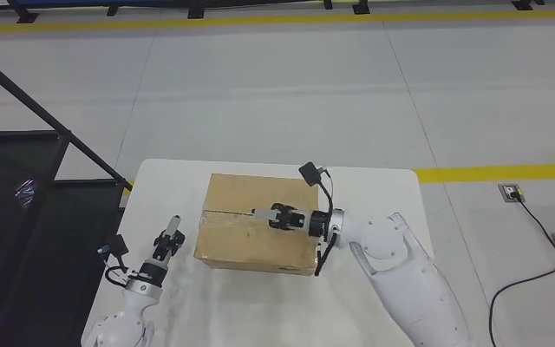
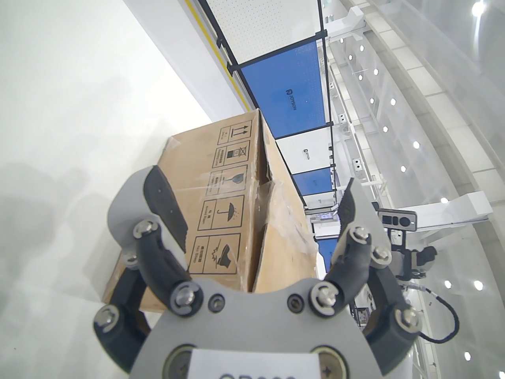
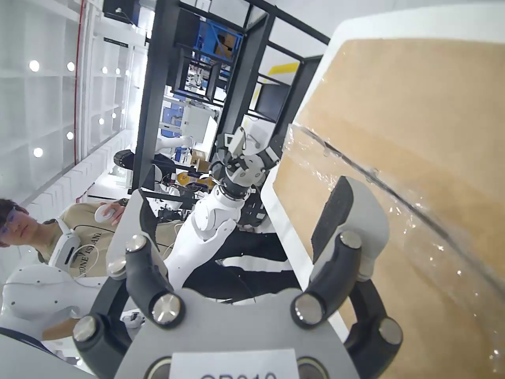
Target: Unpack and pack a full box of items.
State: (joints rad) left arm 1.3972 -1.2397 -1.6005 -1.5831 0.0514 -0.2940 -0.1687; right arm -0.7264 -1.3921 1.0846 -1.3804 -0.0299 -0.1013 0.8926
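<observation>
I see pale grey floor [image 1: 277, 87] with yellow lines [image 1: 260, 19]. Blue wall panels [image 2: 284, 92] stand under ceiling lights [image 2: 478, 9]; a black rack [image 3: 240, 68] flanks the tabletop's [image 1: 381, 186] left edge.

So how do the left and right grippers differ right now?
The right gripper is over the cardboard box, at its taped seam; the left gripper is beside the box, over the white table. The right gripper looks along the lid; the left gripper faces the printed side. Both are open, holding nothing.
</observation>
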